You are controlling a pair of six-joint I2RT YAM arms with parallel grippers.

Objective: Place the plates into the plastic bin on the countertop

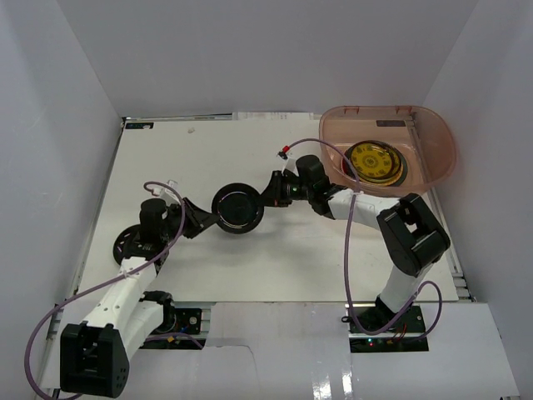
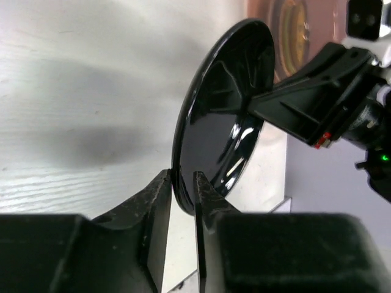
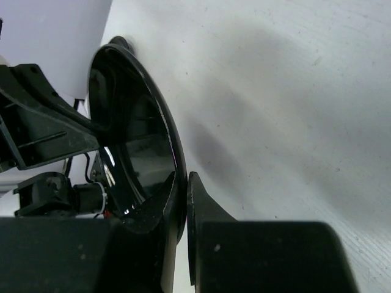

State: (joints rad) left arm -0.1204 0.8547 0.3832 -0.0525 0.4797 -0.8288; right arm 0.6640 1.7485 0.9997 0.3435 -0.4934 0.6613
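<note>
A glossy black plate [image 1: 237, 208] [image 2: 220, 122] [image 3: 128, 122] hangs over the middle of the white countertop [image 1: 250, 275], held by my right gripper while the left one lets go. My left gripper [image 1: 211, 218] [image 2: 182, 178] is opening around its left rim, which sits between the two fingers. From the right, my right gripper [image 1: 265, 200] [image 3: 181, 178] is shut on the opposite rim, one finger inside the dish and one behind it. The plastic bin [image 1: 441, 142] [image 2: 261, 18] stands at the back right with a gold-brown patterned plate [image 1: 375, 162] lying in it.
White walls close in the countertop at the left, back and right. The right arm's elbow [image 1: 412, 233] stands just in front of the bin, and a purple cable [image 1: 350, 242] loops beside it. The arm bases sit at the near edge.
</note>
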